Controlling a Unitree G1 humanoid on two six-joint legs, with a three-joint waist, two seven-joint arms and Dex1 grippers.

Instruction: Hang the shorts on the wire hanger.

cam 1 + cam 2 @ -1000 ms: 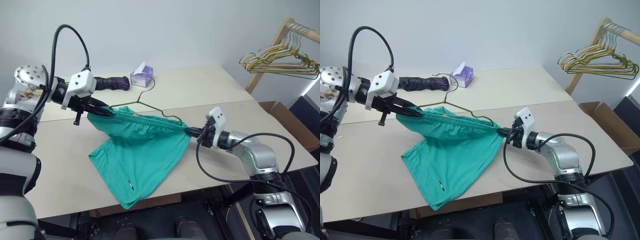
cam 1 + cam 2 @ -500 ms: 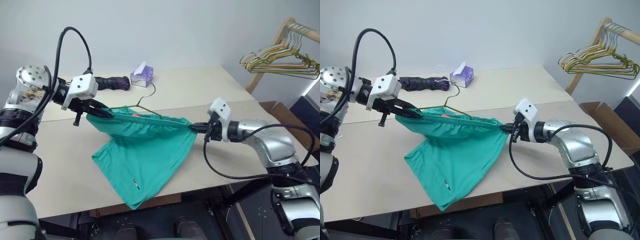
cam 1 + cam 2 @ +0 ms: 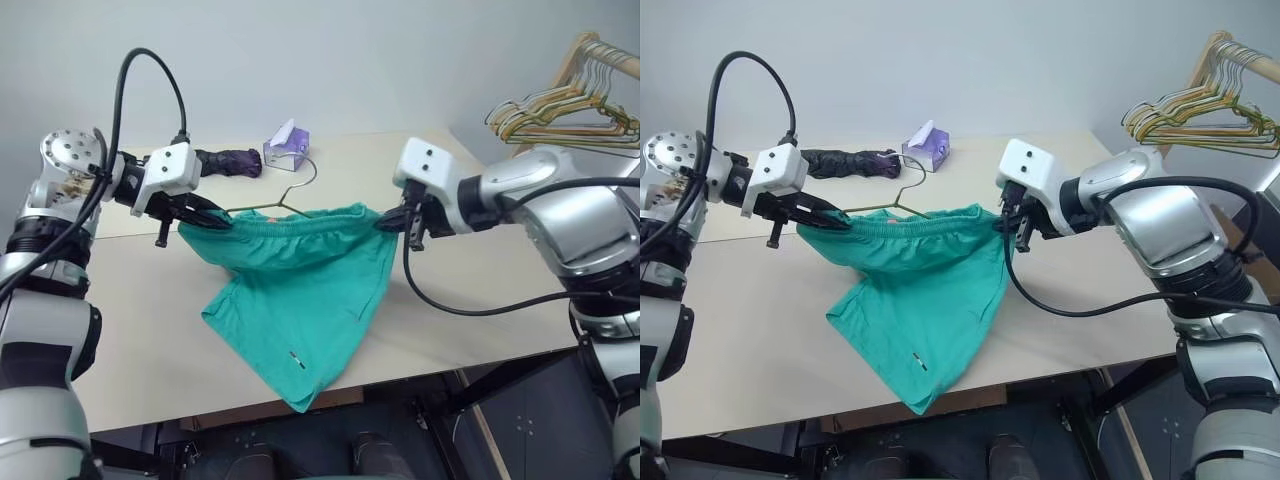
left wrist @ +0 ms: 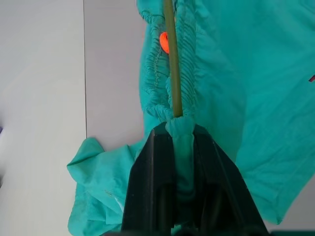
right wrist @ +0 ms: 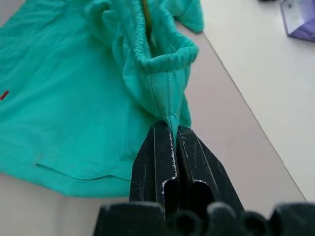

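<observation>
The shorts [image 3: 300, 280] hang stretched between the two claws above the pale bench [image 3: 130, 330], the waistband pulled out level and the legs drooping until the lowest hem reaches the bench's near edge. The left claw [image 3: 215, 222] is pinched tight on the waistband's left end; its wrist view shows the black fingers [image 4: 152, 187] clamped around a bunched fold of teal cloth, with the wire of the wire hanger [image 3: 285, 200] coming out of that same fold, so it may be gripping the wire as well, though the cloth hides that. The right claw [image 3: 388, 226] is pressed together on the waistband's right end, a thin pleat of fabric caught between its fingers [image 5: 157, 162]. The hanger's olive-grey wire runs along the gathered waistband, and its hook rises behind the cloth toward the far side of the bench. A purple tissue box [image 3: 285, 145] and a dark folded umbrella [image 3: 228, 161] lie on the far part of the bench. Coloured hangers [image 3: 560, 105] hang bunched on a wooden rack [image 3: 590, 50] at the right.
</observation>
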